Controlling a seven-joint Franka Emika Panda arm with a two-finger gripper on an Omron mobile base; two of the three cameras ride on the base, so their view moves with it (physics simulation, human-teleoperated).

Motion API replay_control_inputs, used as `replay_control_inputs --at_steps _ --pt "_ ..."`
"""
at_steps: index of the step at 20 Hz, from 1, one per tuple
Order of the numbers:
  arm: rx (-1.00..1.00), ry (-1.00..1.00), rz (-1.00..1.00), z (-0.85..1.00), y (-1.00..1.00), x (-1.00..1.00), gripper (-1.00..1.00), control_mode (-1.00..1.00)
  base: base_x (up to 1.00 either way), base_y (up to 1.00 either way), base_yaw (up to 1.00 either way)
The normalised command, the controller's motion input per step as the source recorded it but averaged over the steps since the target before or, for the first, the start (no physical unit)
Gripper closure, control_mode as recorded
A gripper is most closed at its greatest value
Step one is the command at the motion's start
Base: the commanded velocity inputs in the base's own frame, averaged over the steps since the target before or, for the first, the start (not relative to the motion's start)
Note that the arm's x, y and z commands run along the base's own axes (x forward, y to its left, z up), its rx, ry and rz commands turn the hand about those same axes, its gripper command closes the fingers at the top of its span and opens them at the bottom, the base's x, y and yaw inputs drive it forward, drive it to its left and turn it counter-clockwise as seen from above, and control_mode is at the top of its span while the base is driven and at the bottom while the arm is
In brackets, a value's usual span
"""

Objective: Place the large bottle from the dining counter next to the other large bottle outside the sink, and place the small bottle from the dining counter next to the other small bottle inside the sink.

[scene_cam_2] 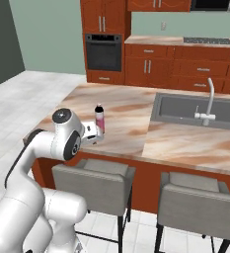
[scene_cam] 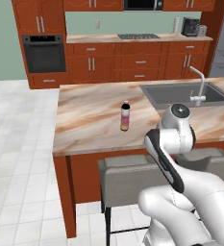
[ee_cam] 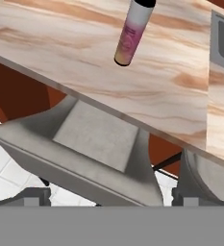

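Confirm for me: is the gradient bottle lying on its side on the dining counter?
No. The gradient bottle stands upright, cap up, on the dining counter, left of the sink.

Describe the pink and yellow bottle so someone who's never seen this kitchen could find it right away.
Look at the long marbled dining counter with grey stools tucked under it and a sink set into it. On the open stretch left of that sink stands the gradient bottle, upright and alone. It is slim, with a pale pink cap, a black neck and a body fading from pink to yellow.
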Motion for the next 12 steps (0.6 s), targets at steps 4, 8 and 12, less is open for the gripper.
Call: replay_control_inputs --at_steps 4,8,12 --pt "0.11 0.00 0.00 0.08 0.00 0.27 -1.00 -1.00 0.00 0.00 0.00" --pt "0.12 0.00 0.00 0.20 0.00 0.34 -1.00 -1.00 0.00 0.00 0.00" --pt "0.06 0.00 -0.03 0.12 0.03 0.54 -1.00 -1.00 0.00 0.00 0.00"
